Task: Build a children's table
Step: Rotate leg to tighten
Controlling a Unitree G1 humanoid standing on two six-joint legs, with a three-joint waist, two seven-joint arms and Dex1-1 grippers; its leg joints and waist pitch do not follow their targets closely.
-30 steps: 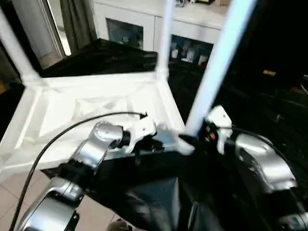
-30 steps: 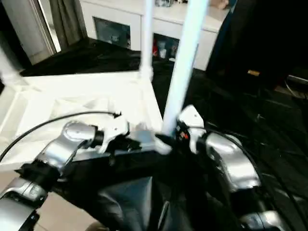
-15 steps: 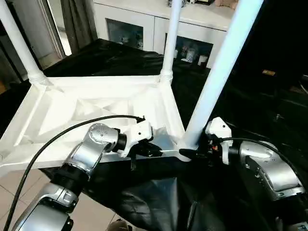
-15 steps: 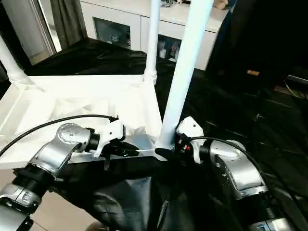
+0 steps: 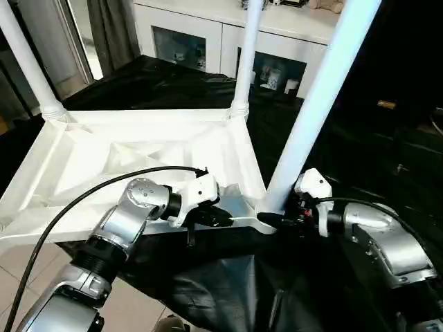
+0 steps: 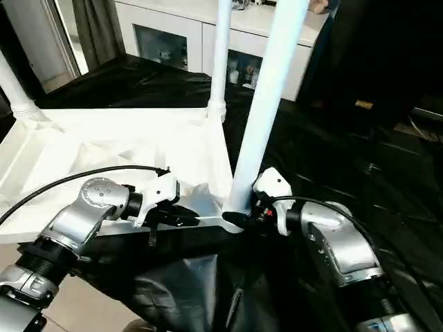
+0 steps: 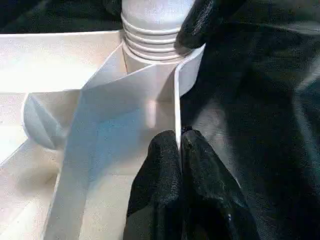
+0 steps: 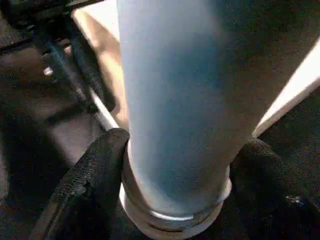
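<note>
Tabletop (image 5: 138,149) near rim pinched by left hand (image 7: 180,145); right hand (image 8: 175,200) clamps corner leg (image 5: 311,111).

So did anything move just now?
Nothing really moved. The right gripper still has its jaws shut around the bottom of the near leg at the corner of the tabletop, and the left gripper still pinches its rim. The two far legs stayed upright.

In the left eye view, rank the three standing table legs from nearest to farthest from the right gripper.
1. Near leg, gripped at its base by the right gripper.
2. Middle leg, at the far corner.
3. Left leg, at the far-left corner.
</note>
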